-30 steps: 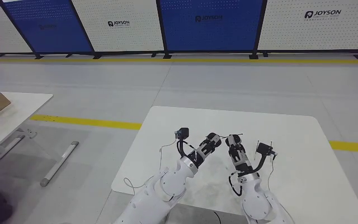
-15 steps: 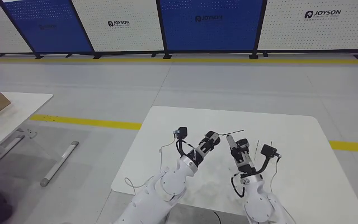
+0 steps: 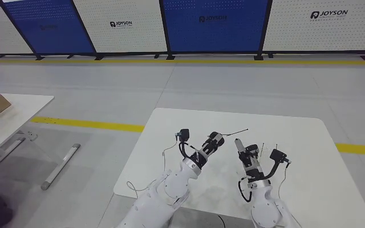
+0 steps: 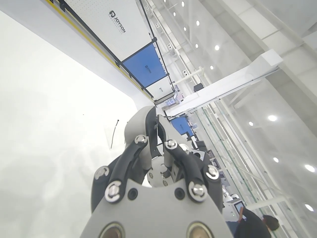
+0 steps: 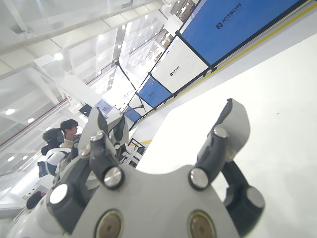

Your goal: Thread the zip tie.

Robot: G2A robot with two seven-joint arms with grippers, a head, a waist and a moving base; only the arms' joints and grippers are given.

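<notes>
Two black zip ties (image 3: pixel 235 133), joined end to end in a thin bent plastic strip with a small head at the joint and another at its free end, jut from the left gripper (image 3: pixel 215 138) above a white surface (image 3: pixel 296 171). The left gripper's two fingers (image 4: pixel 138 127) are pressed together on the strip's other end. Just beside the left gripper, on the side the strip points toward, the right gripper (image 3: pixel 243 148) hovers with its two fingers (image 5: pixel 231 115) spread wide and nothing between them. Strip and right gripper are apart. From the right wrist, the ties stand out against the ceiling.

Both pairs of fingers are pale, smooth shells with black pads, hinged on black bars with bright round bolts. On the surface beside the left gripper lies a thin dark line (image 4: pixel 114 133) with a knob at one end. Whether it is a third tie or a shadow cannot be told.

The surface is matt with rounded corners. Wide white stretches of it lie between the left gripper and its far edge, and out past the right gripper.
</notes>
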